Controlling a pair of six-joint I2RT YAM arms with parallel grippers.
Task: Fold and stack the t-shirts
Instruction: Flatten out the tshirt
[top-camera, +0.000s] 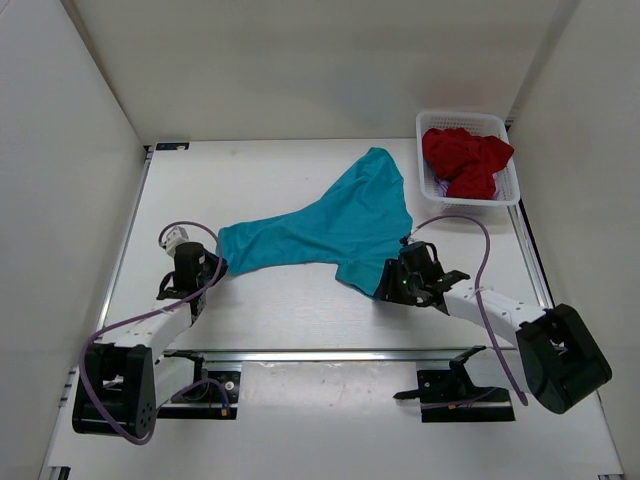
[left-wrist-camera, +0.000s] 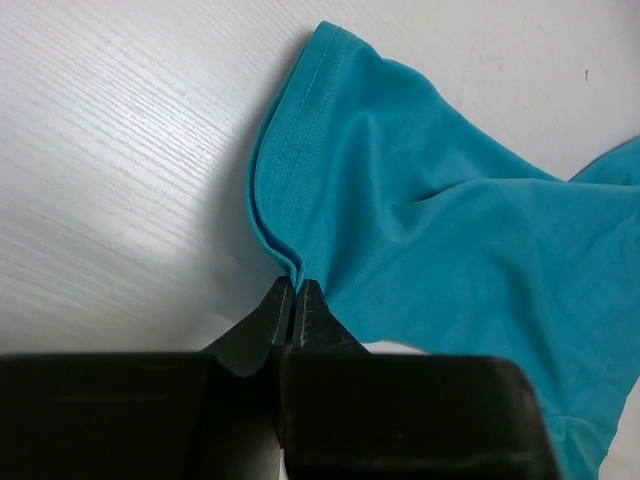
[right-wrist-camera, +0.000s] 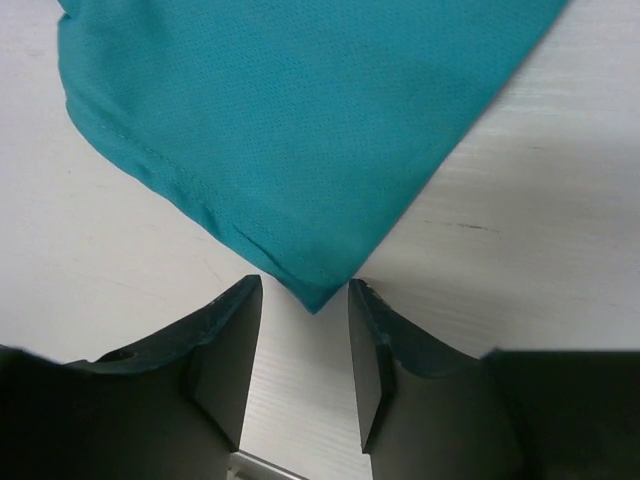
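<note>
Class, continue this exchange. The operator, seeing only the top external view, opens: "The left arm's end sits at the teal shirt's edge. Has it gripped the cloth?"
Observer: Yes. The left wrist view shows the left fingers shut on a bunched hem of the teal t-shirt.
Operator: And the right arm?
Observer: Its wrist view shows the right fingers apart, with a corner of the shirt lying between their tips, unpinched.
</note>
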